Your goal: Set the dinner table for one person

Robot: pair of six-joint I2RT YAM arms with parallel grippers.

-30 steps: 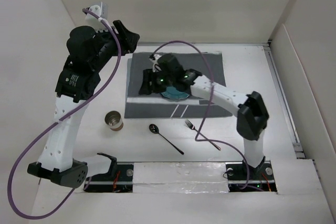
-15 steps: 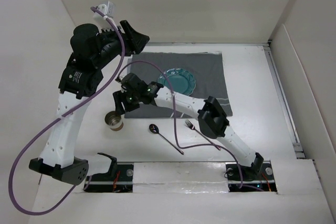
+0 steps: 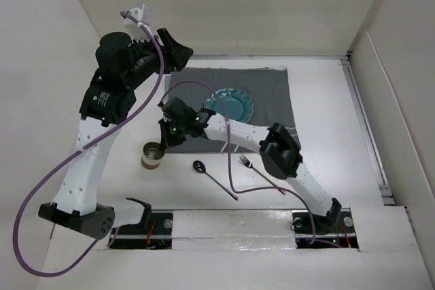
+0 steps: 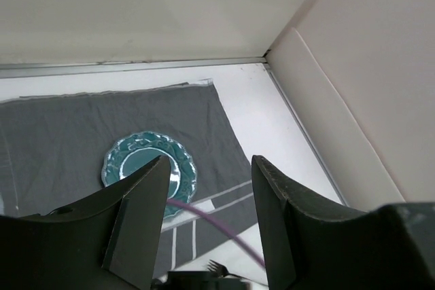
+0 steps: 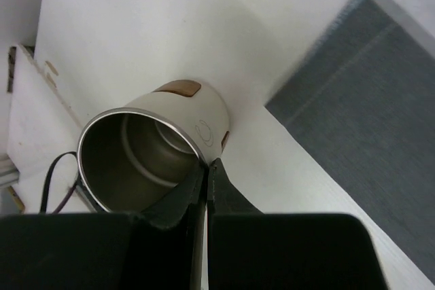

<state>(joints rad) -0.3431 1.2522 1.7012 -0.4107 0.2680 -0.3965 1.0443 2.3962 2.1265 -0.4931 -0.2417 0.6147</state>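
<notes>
A steel-lined cream cup point(image 3: 153, 156) stands on the white dinner table point(image 3: 326, 113) left of the grey placemat point(image 3: 272, 93). My right gripper point(image 3: 165, 142) is shut on the cup's rim. In the right wrist view the cup point(image 5: 146, 154) has one finger inside its wall and one outside, with the gripper point(image 5: 206, 168) pinching the rim. A teal plate point(image 3: 229, 103) lies on the placemat. My left gripper point(image 3: 178, 51) hangs open high above the placemat's far left corner. In the left wrist view the left gripper point(image 4: 211, 168) holds nothing, with the plate point(image 4: 136, 157) below it.
A dark spoon point(image 3: 212, 176) and a fork point(image 3: 262, 174) lie on the table in front of the placemat. The right arm's purple cable loops over the placemat and the cutlery. White walls close in the table at the back and both sides.
My right arm left the plate on the placemat, swung left to the cup and shut on its rim. The cup shifted slightly right. The left arm barely moved.
</notes>
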